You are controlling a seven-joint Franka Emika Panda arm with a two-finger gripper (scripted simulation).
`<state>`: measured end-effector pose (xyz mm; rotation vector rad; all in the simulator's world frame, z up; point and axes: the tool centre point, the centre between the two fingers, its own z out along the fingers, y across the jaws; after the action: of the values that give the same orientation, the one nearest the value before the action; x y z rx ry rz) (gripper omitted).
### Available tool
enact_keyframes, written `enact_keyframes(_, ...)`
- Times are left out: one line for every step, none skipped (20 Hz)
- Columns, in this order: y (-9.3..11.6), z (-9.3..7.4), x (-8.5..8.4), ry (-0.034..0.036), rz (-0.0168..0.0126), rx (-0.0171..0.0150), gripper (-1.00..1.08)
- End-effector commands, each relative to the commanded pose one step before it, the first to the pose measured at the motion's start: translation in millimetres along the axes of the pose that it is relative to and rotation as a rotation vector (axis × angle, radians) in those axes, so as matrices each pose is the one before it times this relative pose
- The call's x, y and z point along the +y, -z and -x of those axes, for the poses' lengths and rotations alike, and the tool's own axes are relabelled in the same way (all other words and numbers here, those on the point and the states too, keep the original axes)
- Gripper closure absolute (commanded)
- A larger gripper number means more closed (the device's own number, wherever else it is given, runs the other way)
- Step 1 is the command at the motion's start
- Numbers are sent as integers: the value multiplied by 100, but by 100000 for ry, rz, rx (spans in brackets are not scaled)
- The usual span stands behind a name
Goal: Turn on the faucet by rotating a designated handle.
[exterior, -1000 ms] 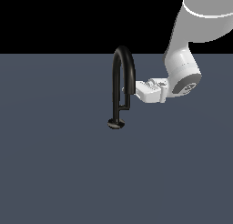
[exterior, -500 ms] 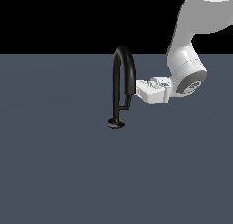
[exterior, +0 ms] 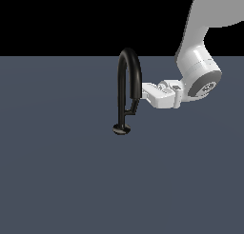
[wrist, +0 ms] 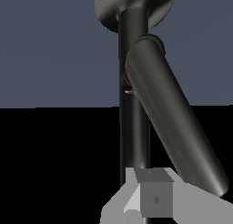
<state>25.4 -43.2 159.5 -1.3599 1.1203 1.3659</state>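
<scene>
The faucet is a glossy black gooseneck standing on a small round base. Its handle is a short lever slanting up from the lower stem toward the exterior view's right. My white gripper reaches in level from that side. Its fingertips sit close to the arch's descending end, just above the handle's tip. In the wrist view the stem runs straight ahead to the base. The handle slants beside the stem. My gripper shows pressed-together fingers with nothing between them. Contact with the handle cannot be judged.
The faucet stands on a flat dark blue-grey surface that fills the lower part of the exterior view. My white arm comes down from the upper part of the exterior view's right.
My wrist has drifted slightly toward the exterior view's right and a little upward. The fingertips stay by the faucet, and the faucet body looks unmoved, but the handle now slants further toward the exterior view's right.
</scene>
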Motion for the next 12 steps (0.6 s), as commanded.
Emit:
enact_keyframes(12, -601, 1028, -875, 204, -370, 108)
enact_keyframes(-11, -159, 307, -64, 50, -54, 108)
enact_keyframes(7, -116, 329, 0, 0, 0, 108)
enact_keyframes(-6, -149, 320, -46, 36, -38, 108)
enact_keyframes(8, -119, 337, 0, 0, 0, 108)
enact_keyframes(-11, -164, 322, -65, 50, -52, 108)
enact_keyframes(8, -122, 344, 0, 0, 0, 108)
enact_keyframes(-5, -155, 335, -47, 36, -36, 108)
enact_keyframes(9, -126, 352, 0, 0, 0, 108)
enact_keyframes(-10, -171, 337, -67, 51, -50, 108)
enact_keyframes(9, -129, 360, 0, 0, 0, 108)
enact_keyframes(-10, -175, 345, -68, 52, -47, 108)
